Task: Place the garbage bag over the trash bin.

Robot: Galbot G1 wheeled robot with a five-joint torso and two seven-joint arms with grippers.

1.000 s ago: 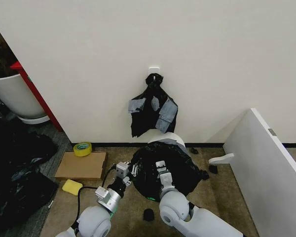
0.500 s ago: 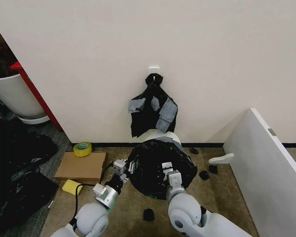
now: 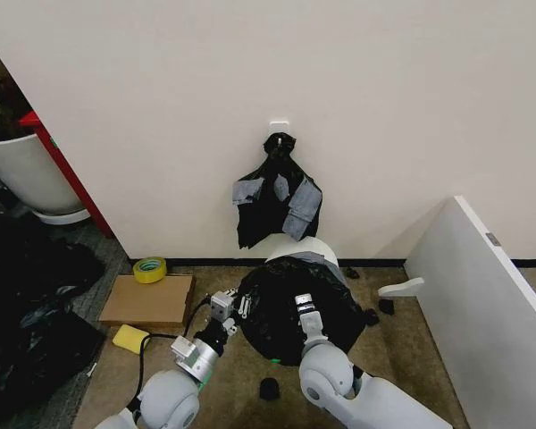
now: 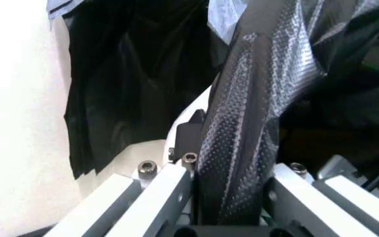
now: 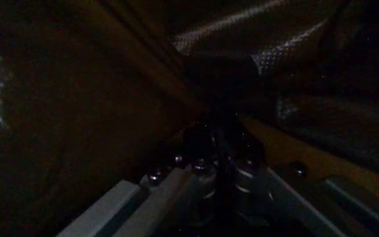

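1. Since half a second back, your right gripper (image 3: pixel 305 308) shifted slightly left over the garbage bag (image 3: pixel 277 313), jaws closed on its plastic.
2. Your left gripper (image 3: pixel 225 308) clamped a bag fold at the left edge.
3. Beyond, the trash bin (image 3: pixel 313 249) showed only its far rim; I judged it nearly covered.

From the head we see even, soft indoor light with faint shadows on the wall (image 3: pixel 384 107). The left wrist view blows out white beside the garbage bag (image 4: pixel 242 123), sheen on its folds, slightly soft. Our right wrist view is nearly black.
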